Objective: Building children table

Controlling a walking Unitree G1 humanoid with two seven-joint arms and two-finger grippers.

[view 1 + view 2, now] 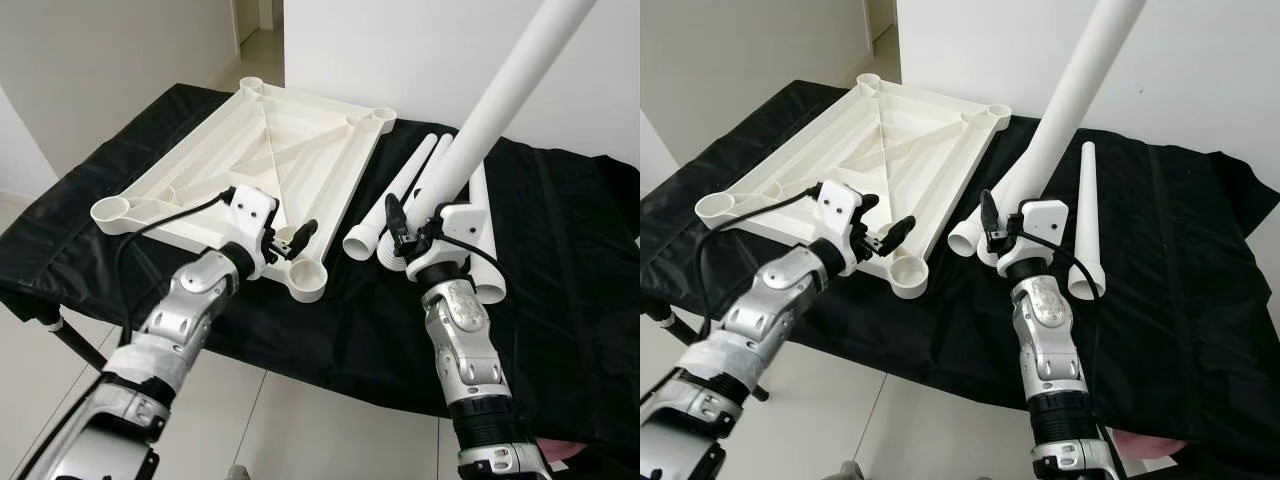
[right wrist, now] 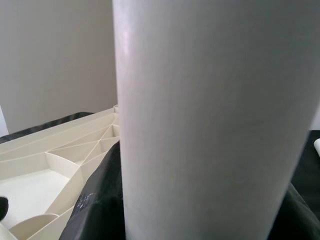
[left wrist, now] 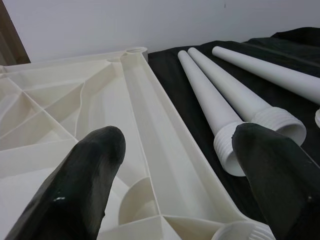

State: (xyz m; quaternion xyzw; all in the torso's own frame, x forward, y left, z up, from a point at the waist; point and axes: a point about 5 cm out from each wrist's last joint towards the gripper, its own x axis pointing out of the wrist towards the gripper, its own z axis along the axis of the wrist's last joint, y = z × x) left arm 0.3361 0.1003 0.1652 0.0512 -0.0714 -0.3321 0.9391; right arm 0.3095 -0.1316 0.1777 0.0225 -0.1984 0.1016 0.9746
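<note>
- A black cloth [image 1: 560, 250] lay spread over the work surface, wrinkled in places and hanging down over the near edge.
- A pale tiled floor [image 1: 300, 430] showed below that edge, glossy with reflected light.
- A plain white wall [image 1: 400, 50] stood behind the far side of the cloth.
- A doorway [image 1: 255, 30] opened at the far left, between the wall sections.
- Something pink [image 1: 560, 455] sat low at the near right corner, too small to make out.
</note>
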